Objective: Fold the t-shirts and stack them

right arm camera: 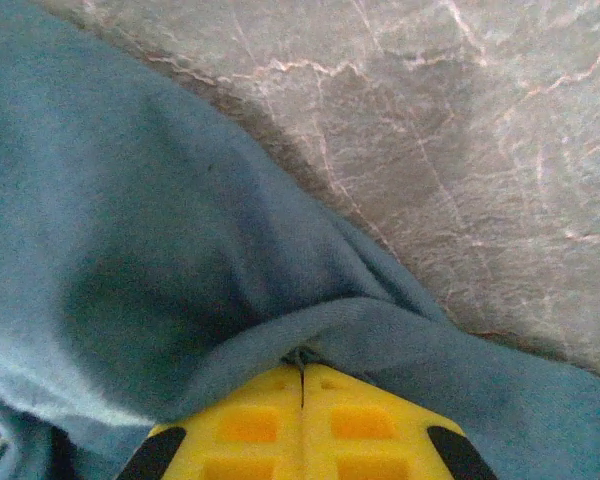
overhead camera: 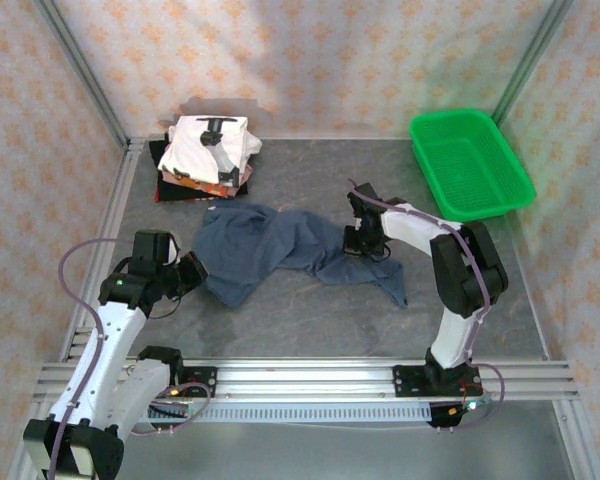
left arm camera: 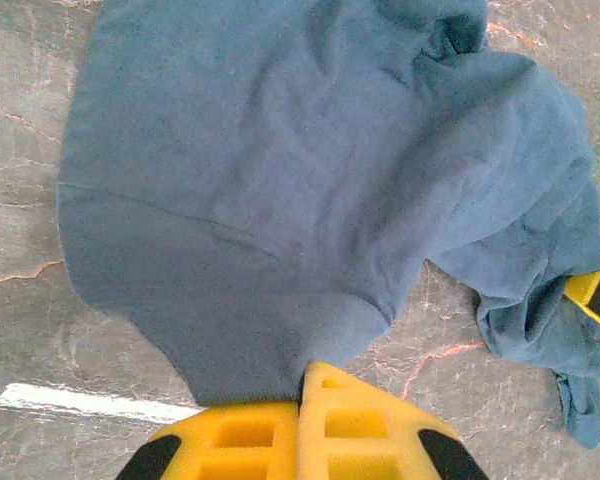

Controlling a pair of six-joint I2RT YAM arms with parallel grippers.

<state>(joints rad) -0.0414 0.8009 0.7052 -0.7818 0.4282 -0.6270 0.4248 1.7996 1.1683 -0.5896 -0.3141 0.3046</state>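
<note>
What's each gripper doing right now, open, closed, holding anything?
Left gripper: closed, pinching the edge of the blue t-shirt.
Right gripper: closed, pinching a fold of the same blue t-shirt.

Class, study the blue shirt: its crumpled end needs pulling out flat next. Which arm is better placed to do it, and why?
Right, probably. The right gripper is shut on the shirt at its crumpled end, while the left gripper pinches the flatter edge on the opposite side.

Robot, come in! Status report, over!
Left end effector shut on blue shirt. Right end effector too. Shirt crumpled, unfolded. Green basket apart from it.
</note>
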